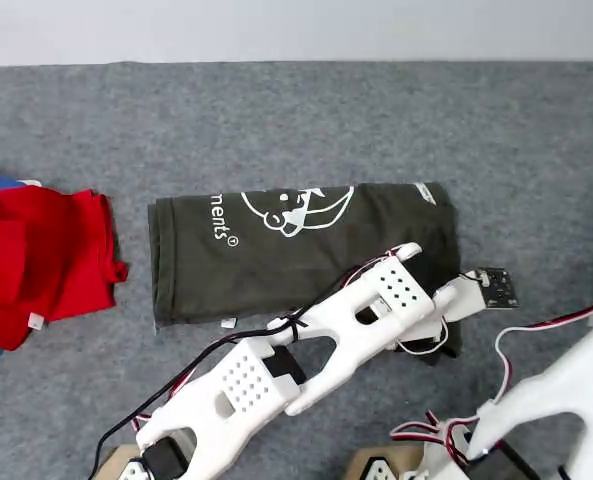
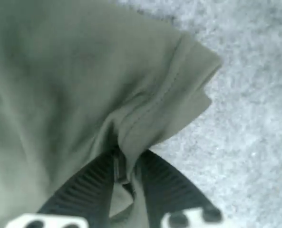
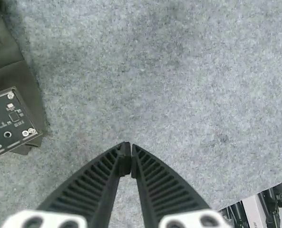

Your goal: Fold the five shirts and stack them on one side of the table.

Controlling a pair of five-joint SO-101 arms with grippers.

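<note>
Now left gripper (image 2: pixel 125 165) clamped on green shirt (image 1: pixel 206 270) hem — right gripper (image 3: pixel 127 159) together, over grey mat (image 3: pixel 188 71).

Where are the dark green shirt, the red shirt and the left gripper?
dark green shirt (image 1: pixel 276 260): high view, middle of the cloth.
red shirt (image 1: pixel 61 250): high view, its middle.
left gripper (image 2: pixel 126 166): left wrist view, between its fingertips, on pinched cloth.

grey fuzzy tabletop (image 1: pixel 376 120), dark green shirt (image 1: pixel 276 260) folded flat mid-table, red shirt (image 1: pixel 46 250) heaped at one side
</note>
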